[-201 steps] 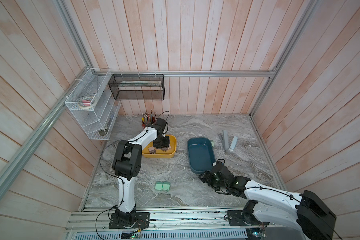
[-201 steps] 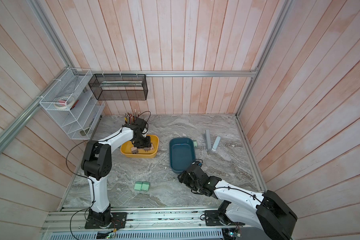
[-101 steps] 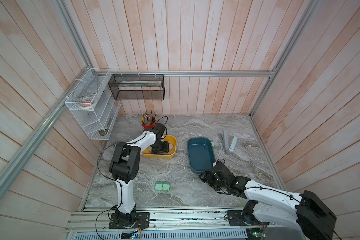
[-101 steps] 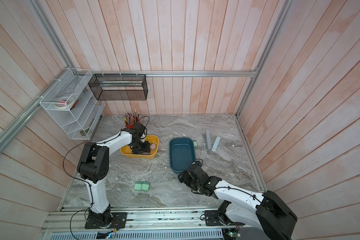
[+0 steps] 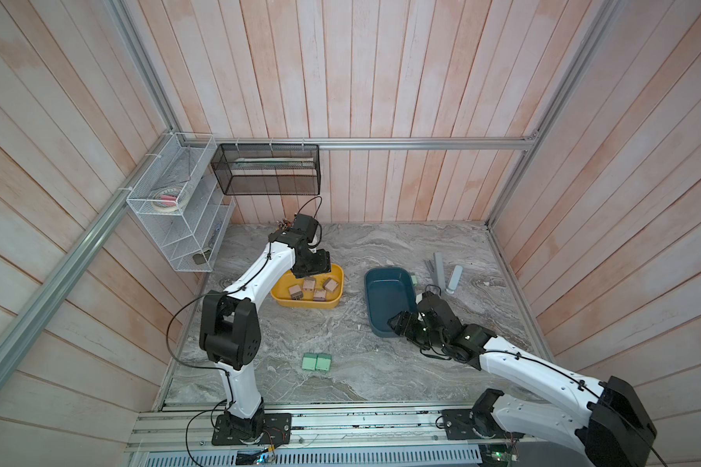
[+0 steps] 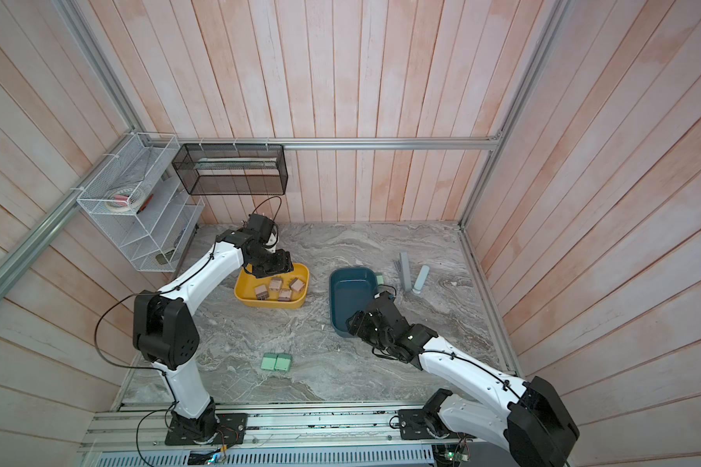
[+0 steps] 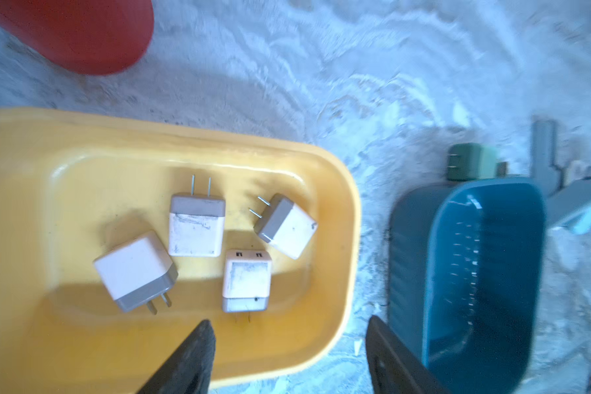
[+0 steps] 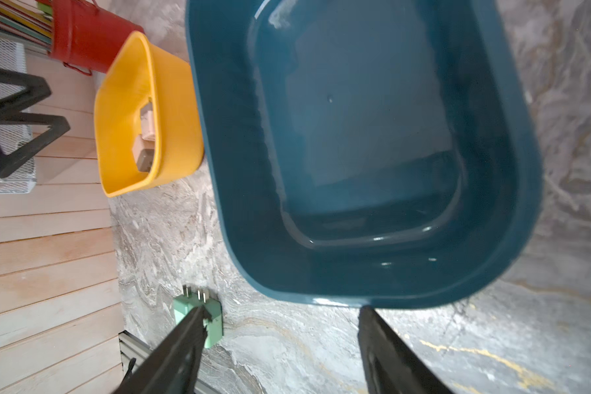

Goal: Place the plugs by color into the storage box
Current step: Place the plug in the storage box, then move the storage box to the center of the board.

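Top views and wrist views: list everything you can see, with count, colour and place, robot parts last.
table: one, grey marble
yellow bin: one, left-centre of the table
blue bin: one, dark teal, empty, right of the yellow bin
pinkish-tan plugs: four, in the yellow bin
mint green plugs: two, side by side on the table's near part; at least one more behind the blue bin
grey sticks: two, lying flat, right of the blue bin
red pot: one, holds pencils, behind the yellow bin
wire shelf: one, white, left wall
mesh basket: one, black, back wall
left end effector: open, over the yellow bin
right end effector: open, at the blue bin's near end
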`<state>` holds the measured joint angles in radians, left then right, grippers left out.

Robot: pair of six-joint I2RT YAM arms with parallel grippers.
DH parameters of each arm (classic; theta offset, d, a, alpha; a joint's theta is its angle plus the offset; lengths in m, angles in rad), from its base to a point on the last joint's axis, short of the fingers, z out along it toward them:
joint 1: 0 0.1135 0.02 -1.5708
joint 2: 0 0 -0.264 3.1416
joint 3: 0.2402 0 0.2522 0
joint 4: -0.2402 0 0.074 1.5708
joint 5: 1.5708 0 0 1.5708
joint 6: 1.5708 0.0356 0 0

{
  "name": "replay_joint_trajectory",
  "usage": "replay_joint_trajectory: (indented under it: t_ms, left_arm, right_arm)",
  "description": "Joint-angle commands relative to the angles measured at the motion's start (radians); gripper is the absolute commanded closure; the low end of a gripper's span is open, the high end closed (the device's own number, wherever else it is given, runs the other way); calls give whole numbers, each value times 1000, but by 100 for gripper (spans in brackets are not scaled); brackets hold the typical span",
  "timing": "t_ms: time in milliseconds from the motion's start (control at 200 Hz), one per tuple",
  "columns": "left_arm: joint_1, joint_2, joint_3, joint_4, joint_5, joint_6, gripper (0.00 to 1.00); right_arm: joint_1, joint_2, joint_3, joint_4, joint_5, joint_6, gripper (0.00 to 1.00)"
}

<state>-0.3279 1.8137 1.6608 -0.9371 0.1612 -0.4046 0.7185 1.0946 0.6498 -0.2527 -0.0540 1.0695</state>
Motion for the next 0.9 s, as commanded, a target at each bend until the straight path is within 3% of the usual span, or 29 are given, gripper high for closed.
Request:
replay_joint_trajectory:
  t_ms: [0,320,545,810,895]
  left_arm:
    - [1,-71,-20,-74,27,-60,28]
    - [-3,-309,-329,-39,74,-170,28]
    - [-3,-374,-373,-80,66,-172,28]
    - [-4,-389,-385,-86,74,-169,28]
    - [-9,-402,-404,-84,75,-171,28]
  right_arm:
    - [-53,52,64,-71,-11,-111,27]
    - [-138,408,325,8,-166,-307,30]
    - [-114,645,507,-24,-237,-356,35]
    - [-44,679,478,-12,-268,-319,60]
    - [-7,652,432,1,-262,-277,62]
